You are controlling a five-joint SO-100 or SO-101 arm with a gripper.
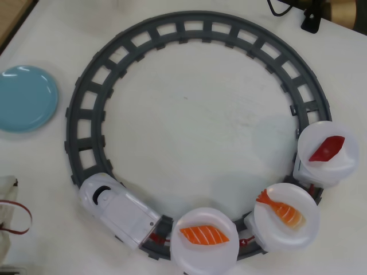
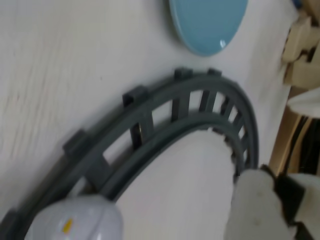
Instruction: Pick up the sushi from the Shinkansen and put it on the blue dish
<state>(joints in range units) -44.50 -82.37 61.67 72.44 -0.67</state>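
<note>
The sushi (image 1: 279, 207), orange with pale stripes and a forked tail on white rice, lies on the middle white plate (image 1: 304, 232) behind the Shinkansen (image 1: 117, 209). The white train stands on the grey ring track (image 1: 189, 26) at the lower left of the overhead view. Its rounded nose also shows in the wrist view (image 2: 80, 220). The blue dish (image 1: 26, 97) sits empty outside the track at the far left, and shows at the top of the wrist view (image 2: 207, 22). Part of the gripper shows at the left edge of the overhead view. White gripper parts show at the wrist view's lower right, holding nothing that I can see.
A flat salmon piece (image 1: 204, 235) rides on the first plate and a dark red piece (image 1: 327, 149) on the last. A black cable and stand (image 1: 309, 17) sit at the top right. The white gripper's red wire loop shows at the left edge.
</note>
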